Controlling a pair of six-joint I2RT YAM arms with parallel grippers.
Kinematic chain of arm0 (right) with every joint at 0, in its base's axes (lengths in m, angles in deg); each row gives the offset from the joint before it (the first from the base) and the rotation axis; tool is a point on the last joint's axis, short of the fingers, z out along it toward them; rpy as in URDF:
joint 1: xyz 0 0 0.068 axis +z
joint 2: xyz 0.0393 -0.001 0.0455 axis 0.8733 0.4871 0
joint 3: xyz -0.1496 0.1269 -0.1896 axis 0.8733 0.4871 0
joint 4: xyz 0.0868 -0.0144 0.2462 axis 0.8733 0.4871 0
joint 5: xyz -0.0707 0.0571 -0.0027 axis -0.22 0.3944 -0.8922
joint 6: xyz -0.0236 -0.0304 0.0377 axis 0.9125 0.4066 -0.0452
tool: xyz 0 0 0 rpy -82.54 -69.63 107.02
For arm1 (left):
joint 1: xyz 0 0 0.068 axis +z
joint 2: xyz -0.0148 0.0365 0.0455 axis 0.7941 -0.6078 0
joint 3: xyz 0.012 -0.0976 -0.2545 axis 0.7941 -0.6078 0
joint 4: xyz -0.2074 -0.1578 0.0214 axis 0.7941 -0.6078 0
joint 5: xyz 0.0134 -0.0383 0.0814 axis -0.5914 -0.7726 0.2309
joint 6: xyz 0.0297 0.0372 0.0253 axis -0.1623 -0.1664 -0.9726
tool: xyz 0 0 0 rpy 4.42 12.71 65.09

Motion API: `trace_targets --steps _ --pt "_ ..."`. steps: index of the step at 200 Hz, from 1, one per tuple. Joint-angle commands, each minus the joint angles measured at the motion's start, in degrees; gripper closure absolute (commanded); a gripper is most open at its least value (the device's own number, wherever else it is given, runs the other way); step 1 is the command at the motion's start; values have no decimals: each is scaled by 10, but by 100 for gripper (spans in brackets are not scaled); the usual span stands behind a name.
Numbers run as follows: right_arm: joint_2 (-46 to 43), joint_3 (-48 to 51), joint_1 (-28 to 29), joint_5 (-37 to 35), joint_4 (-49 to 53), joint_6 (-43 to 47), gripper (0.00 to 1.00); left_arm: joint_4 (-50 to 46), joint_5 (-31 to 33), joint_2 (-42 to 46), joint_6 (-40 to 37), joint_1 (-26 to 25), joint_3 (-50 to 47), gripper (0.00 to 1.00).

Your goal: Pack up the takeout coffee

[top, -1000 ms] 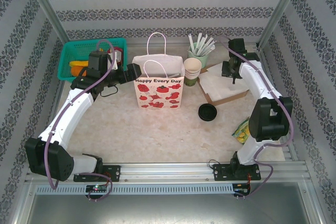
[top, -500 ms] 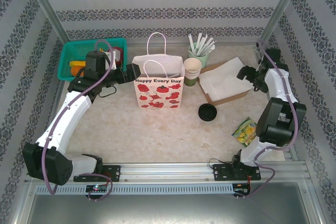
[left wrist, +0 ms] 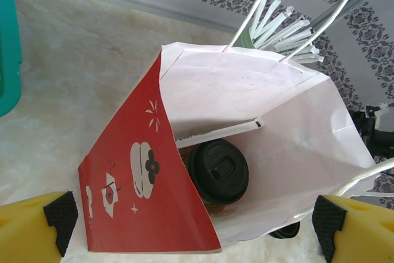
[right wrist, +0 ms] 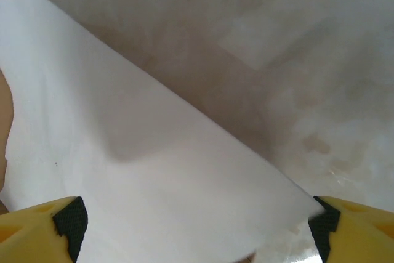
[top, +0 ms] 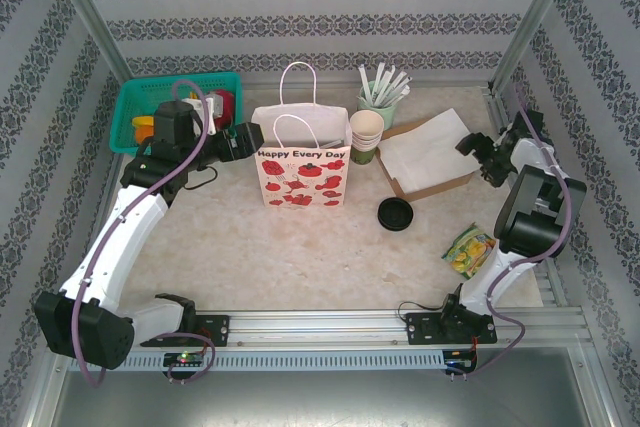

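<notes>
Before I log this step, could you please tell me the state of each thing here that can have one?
Paper bag: upright, mouth open.
Takeout coffee: lidded, inside the bag.
Loose black lid: flat on the table, on no cup.
Stack of cups: upright, lidless.
Left gripper: open, empty, left of the bag.
Right gripper: open, empty, over white paper.

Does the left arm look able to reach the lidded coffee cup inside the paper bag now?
Probably yes. The paper bag gapes open toward the left gripper, whose jaws are spread, and the coffee cup sits inside, black lid up and uncovered. Only a white strip lies beside it.
</notes>
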Motion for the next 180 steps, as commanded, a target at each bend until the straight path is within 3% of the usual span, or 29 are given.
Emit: trace_targets --steps 1,31,94,137,180 --pt "6 12 4 38 -49 3 17 22 13 13 -9 -5 -10 0" --pt "-7 26 5 15 -73 20 47 23 15 14 -9 -5 -12 0" --pt "-75 55 20 -37 -70 87 85 35 -2 48 -18 -5 -25 0" --pt "-131 57 23 -19 -81 106 100 31 -12 62 -25 -5 -34 0" --pt "-256 29 65 59 -62 114 100 27 -39 83 -112 -4 14 0"
